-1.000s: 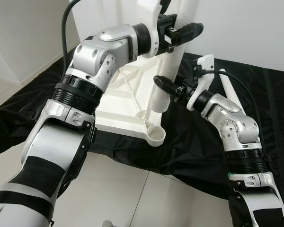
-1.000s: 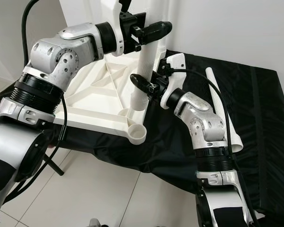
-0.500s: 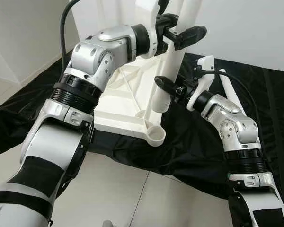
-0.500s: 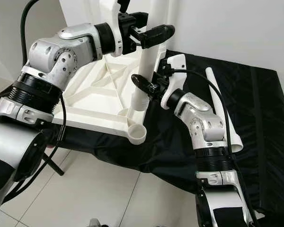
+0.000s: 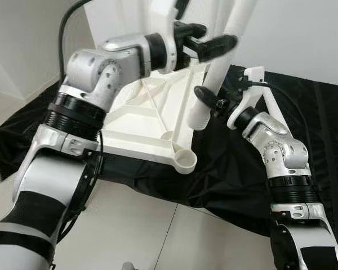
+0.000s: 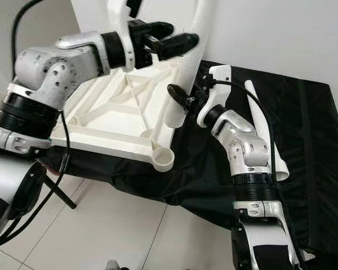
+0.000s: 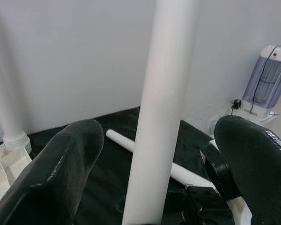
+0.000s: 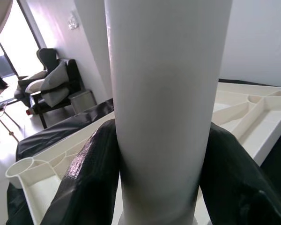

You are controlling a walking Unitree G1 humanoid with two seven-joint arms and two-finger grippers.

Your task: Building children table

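A long white table leg (image 5: 222, 53) leans in the air over the upturned white tabletop (image 5: 138, 115), its lower end (image 5: 197, 118) just above the tabletop's near right corner. My right gripper (image 5: 208, 102) is shut on the leg low down; in the right wrist view both fingers (image 8: 91, 173) press its sides. My left gripper (image 5: 211, 35) is higher up, open, and the leg (image 7: 161, 117) passes just beyond its spread fingers (image 7: 75, 154) without touching. An empty corner socket (image 5: 186, 161) sits at the tabletop's front corner.
A black cloth (image 5: 231, 180) covers the low surface under the tabletop. A second loose white leg (image 6: 265, 129) lies on it behind my right arm. Another leg (image 7: 9, 117) stands upright in a far socket. White tiled floor (image 5: 158, 236) lies in front.
The left gripper has let go of the leg and opened. The right gripper has carried the leg's lower end to the right, so the leg now leans.
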